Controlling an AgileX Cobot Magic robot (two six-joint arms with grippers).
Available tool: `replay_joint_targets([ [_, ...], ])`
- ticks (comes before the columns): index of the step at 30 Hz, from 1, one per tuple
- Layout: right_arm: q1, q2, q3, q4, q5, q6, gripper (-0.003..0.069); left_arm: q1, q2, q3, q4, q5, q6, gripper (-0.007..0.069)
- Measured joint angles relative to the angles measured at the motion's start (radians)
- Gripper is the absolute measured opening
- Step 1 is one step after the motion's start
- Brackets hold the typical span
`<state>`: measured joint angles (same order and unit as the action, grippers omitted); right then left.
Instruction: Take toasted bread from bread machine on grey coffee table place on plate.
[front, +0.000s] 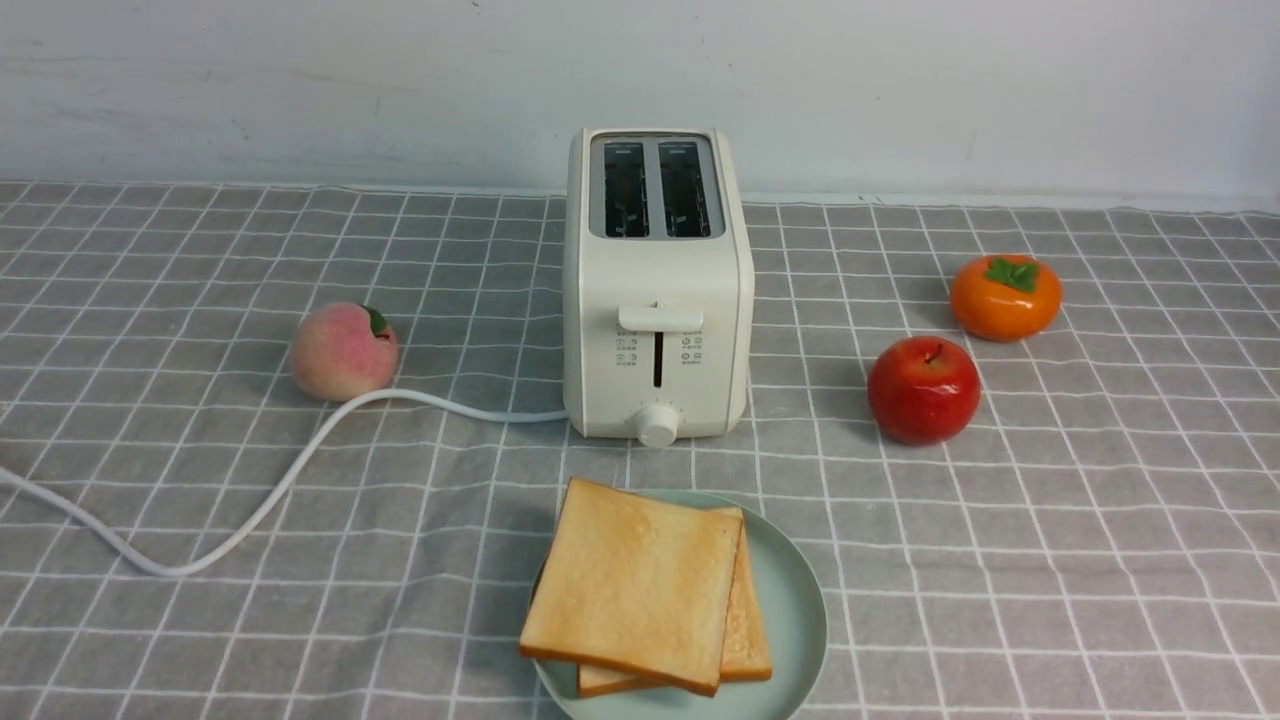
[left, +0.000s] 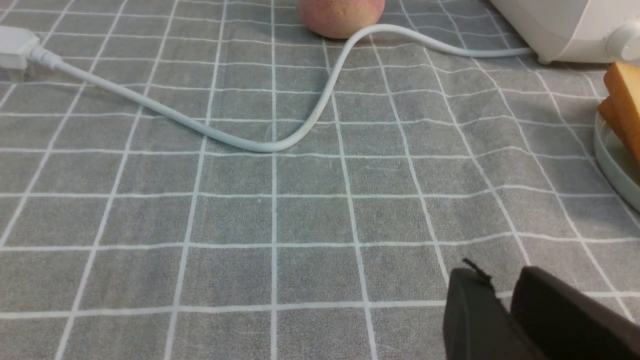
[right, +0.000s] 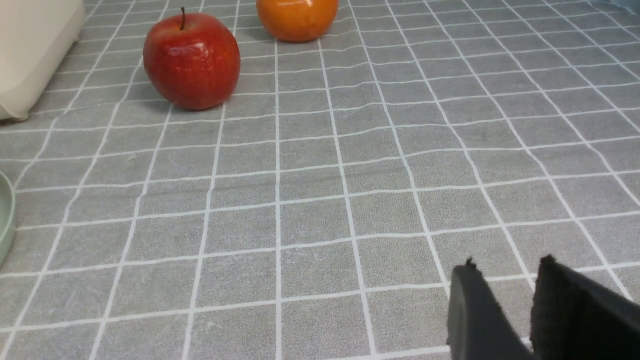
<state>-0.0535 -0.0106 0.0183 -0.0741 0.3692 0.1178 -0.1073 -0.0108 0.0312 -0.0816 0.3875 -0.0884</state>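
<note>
Two slices of toasted bread (front: 630, 585) lie stacked flat on the mint-green plate (front: 800, 600), on the grey coffee table (front: 1050, 560) in front of the bread machine (front: 655, 300). Both slots of the bread machine show empty. Neither arm appears in the front view. In the left wrist view my left gripper (left: 500, 275) hovers over bare cloth, slightly open and holding nothing, with the toasted bread (left: 622, 95) and the plate (left: 612, 160) off to one side. My right gripper (right: 507, 265) is open over the cloth, empty, far from the plate (right: 4, 220).
A peach (front: 343, 350) sits left of the bread machine, with the white cord (front: 250, 510) curving past it to the left edge. A red apple (front: 923, 390) and an orange persimmon (front: 1005, 297) stand to the right. A white wall closes the back.
</note>
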Motion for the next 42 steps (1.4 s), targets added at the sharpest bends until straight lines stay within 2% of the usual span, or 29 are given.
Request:
replay_joint_targets([
  [42, 0.000, 0.000, 0.000, 0.000, 0.000, 0.000, 0.0232, 0.000, 0.000, 0.000, 0.000, 0.000, 0.000, 0.0153],
])
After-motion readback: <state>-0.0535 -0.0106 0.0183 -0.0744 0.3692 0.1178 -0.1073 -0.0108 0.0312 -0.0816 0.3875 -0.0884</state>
